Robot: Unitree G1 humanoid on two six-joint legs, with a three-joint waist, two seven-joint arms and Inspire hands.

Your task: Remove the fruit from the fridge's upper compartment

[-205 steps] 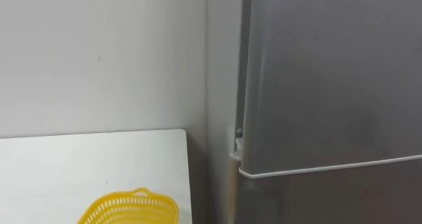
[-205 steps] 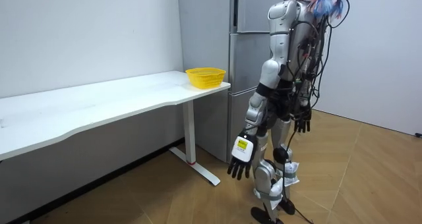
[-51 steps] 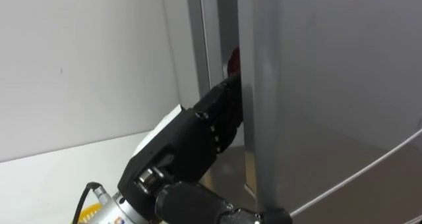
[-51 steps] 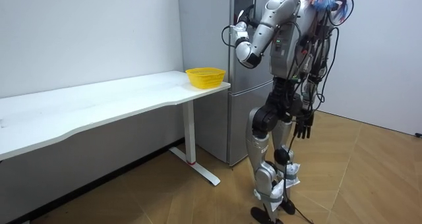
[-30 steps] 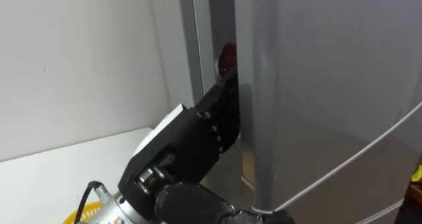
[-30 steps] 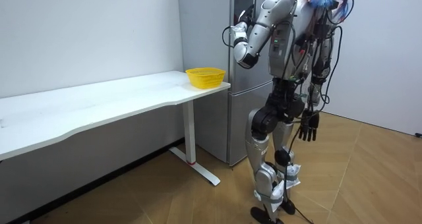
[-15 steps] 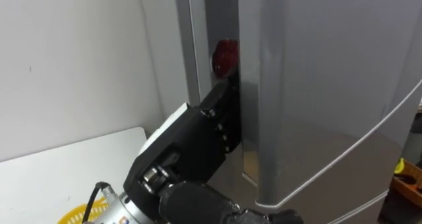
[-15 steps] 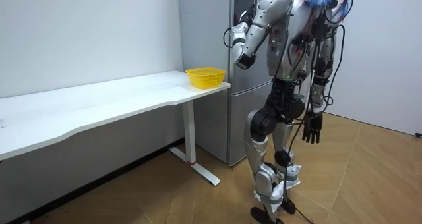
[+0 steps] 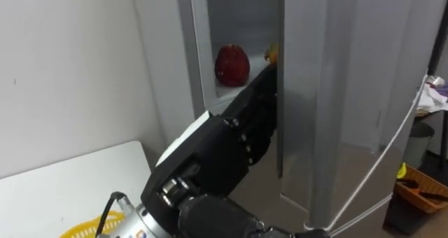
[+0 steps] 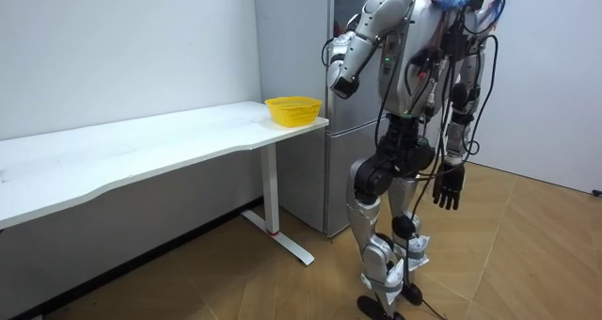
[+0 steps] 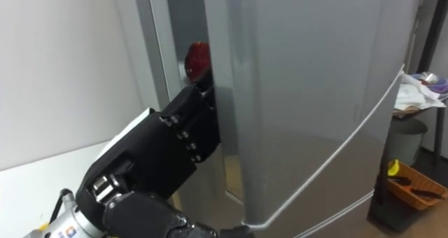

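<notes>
The upper fridge door (image 9: 350,91) stands partly open. Through the gap I see a red round fruit (image 9: 232,64) on a shelf, with a small yellow thing (image 9: 271,54) just to its right. My left hand (image 9: 224,154) is raised at the door's opening edge, its straight fingers (image 9: 260,105) lying against the inner side of the door, below the fruit and apart from it. In the room view I stand upright before the fridge (image 10: 343,85), and my right hand (image 10: 450,185) hangs by my hip with relaxed fingers, holding nothing.
A white table (image 10: 141,146) stands to my left against the wall, with a yellow basket (image 10: 293,109) at its end nearest the fridge. Low on the floor to my right sits an orange crate (image 9: 420,185) with odds and ends.
The door has swung wider, so the red fruit shows fully and the yellow thing has come into sight. My left arm has gone further out with the door, and my torso has turned.
</notes>
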